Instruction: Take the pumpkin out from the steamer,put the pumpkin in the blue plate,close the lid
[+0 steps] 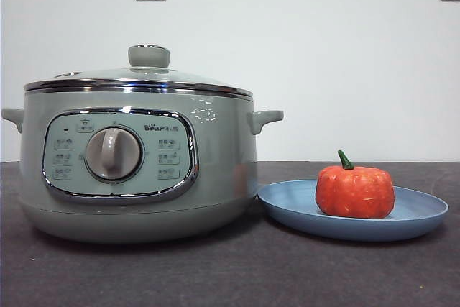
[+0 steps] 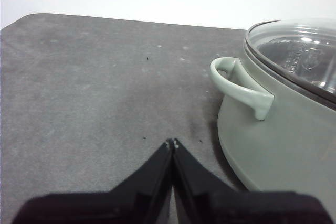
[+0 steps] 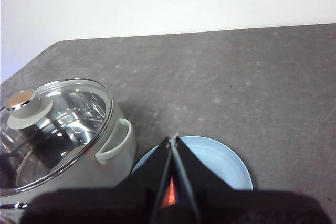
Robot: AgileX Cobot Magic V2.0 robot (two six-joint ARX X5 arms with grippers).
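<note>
With the pumpkin (image 1: 354, 191) on the plate (image 1: 424, 215) and the lid (image 1: 138, 80) on, the task looked finished; both grippers' jaws were closed, empty.

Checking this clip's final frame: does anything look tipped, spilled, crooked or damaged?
Nothing stands out. The lid sits level on the steamer, and the pumpkin stands upright on the blue plate beside it. Both grippers, left and right, are shut and hold nothing.

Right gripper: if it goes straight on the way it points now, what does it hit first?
Probably the pumpkin on the blue plate: orange shows just past the shut right gripper. Depth is unclear, so it could meet the plate instead.
</note>
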